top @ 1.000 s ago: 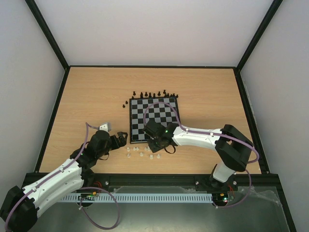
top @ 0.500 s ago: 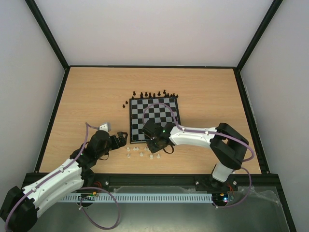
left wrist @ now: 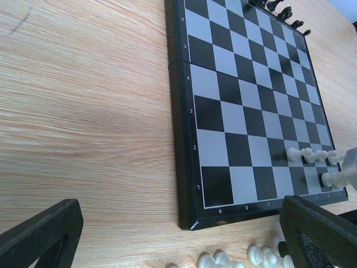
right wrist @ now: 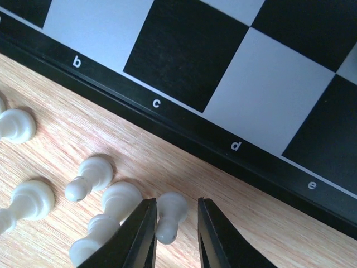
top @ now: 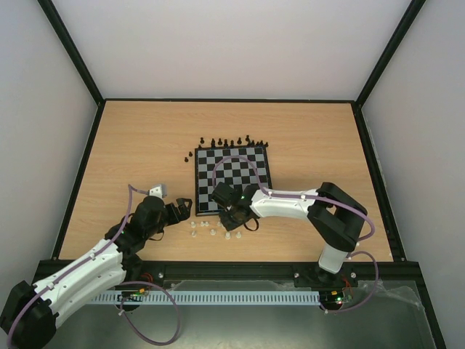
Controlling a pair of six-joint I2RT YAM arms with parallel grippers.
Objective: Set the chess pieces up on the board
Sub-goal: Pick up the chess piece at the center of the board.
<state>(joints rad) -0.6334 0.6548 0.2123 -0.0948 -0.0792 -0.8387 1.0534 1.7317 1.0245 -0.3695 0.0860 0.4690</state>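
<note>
Right gripper point(right wrist: 176, 204), jaws narrowed astride a white pawn point(right wrist: 169, 215) just off the board point(top: 236, 171) at its 6 o'clock edge, seemingly not yet pinching, is set for pickup; left gripper point(left wrist: 179, 231) stands wide open and empty at 8 o'clock, clear of that work.

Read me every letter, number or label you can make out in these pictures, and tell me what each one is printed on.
"b", "c", "d", "e": file letters on the chessboard's near border, right wrist view.
"a", "b", "c": the same near border, left wrist view.
"1", "2", "3", "4", "5", "6": rank numbers on its left border, left wrist view.
Other border marks in the left wrist view are too small to read; nothing is legible in the top view.
</note>
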